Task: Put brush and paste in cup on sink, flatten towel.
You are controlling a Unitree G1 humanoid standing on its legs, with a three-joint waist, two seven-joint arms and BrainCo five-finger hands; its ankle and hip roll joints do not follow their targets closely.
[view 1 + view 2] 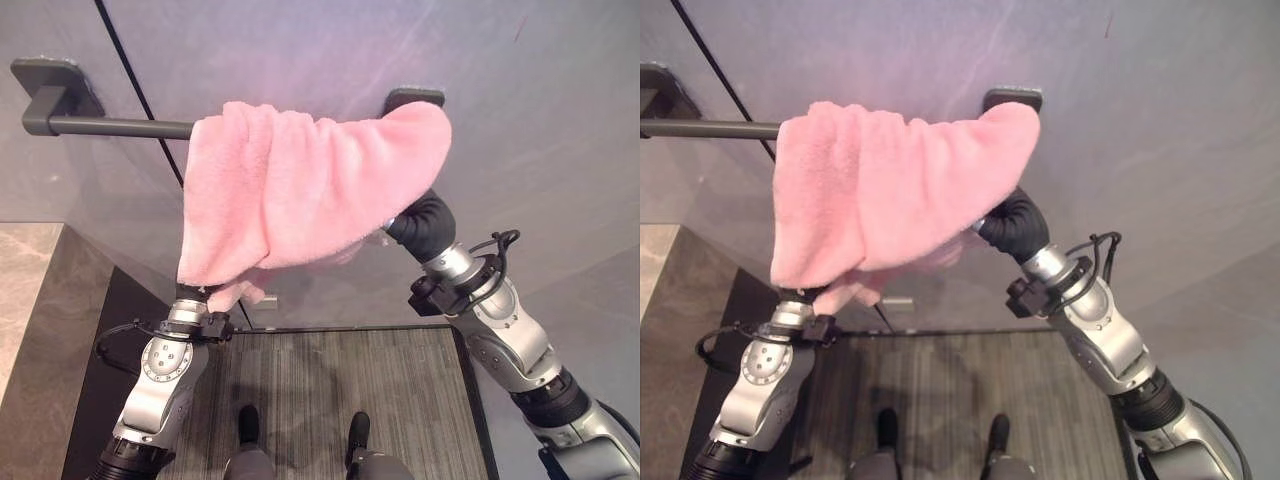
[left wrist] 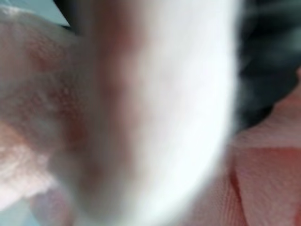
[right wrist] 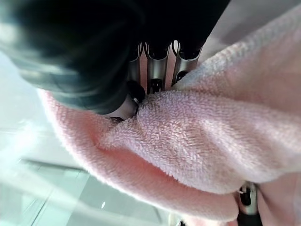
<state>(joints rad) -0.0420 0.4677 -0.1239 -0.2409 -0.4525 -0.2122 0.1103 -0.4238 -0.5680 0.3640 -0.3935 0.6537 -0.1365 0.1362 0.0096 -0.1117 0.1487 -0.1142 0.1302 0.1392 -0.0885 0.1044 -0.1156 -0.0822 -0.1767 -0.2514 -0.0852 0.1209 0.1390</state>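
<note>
A pink towel [image 1: 300,190] hangs bunched over a dark grey rail [image 1: 110,127] on the wall, covering the rail's right half. My right hand [image 1: 425,225] reaches up under the towel's right end. In the right wrist view its fingers [image 3: 157,70] run into a thick fold of the towel [image 3: 211,136], which is gathered in their grasp, and a dark tip shows past the fold. My left hand [image 1: 192,291] is tucked under the towel's lower left corner, hidden by the cloth. In the left wrist view, blurred pink towel [image 2: 263,179] lies right against the camera.
The rail's right bracket [image 1: 414,97] peeks out above the towel; its left bracket [image 1: 50,85] is bare. A stone counter [image 1: 30,290] lies at the left. A grey striped floor mat [image 1: 340,390] lies below.
</note>
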